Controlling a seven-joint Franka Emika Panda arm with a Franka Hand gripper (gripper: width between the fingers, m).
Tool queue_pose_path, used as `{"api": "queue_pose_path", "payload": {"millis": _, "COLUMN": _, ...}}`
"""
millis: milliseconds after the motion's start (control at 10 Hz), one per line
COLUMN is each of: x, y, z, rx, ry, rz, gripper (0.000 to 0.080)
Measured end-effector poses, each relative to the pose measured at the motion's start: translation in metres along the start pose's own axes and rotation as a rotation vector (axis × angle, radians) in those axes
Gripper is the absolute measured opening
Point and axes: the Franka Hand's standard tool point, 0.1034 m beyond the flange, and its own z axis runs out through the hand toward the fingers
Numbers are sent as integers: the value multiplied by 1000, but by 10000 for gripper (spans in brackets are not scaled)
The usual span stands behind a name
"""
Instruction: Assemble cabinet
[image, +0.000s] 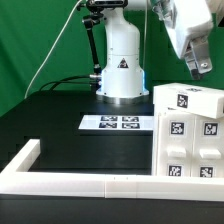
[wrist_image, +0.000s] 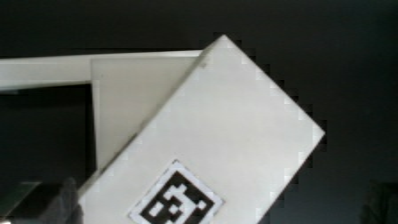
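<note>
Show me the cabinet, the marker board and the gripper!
cabinet (image: 186, 128): exterior view, its tagged front face.
marker board (image: 115, 123): exterior view, middle of the flat sheet.
gripper (image: 196, 66): exterior view, between its fingertips above the cabinet.

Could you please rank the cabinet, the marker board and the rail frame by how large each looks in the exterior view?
1. Rail frame, spanning most of the picture's width.
2. Cabinet, cut off at the exterior view's right edge; it sits near the camera, so its rank against the frame is unsure.
3. Marker board, clearly smallest.
</note>
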Motion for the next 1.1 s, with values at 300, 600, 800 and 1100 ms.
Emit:
{"api": "queue_pose_path", "payload": {"millis": 300, "x": -2, "y": -4, "z": -4, "rx": -13, "ry": -11, "rz": -334, "gripper": 797}}
{"api": "queue_pose_path", "payload": {"millis": 600, "x": -17, "y": -5, "z": -6, "rx": -26, "ry": 1, "rz": -563, "gripper": 797}}
{"api": "queue_pose_path", "payload": {"millis": 800, "x": -13, "y": -4, "z": -5, "rx": -30, "ry": 2, "rz": -707, "gripper": 797}}
{"api": "queue_pose_path", "payload": {"millis": 1100, "x": -13, "y": -6, "z": -6, "rx": -71, "ry": 22, "rz": -1215, "gripper": 797}}
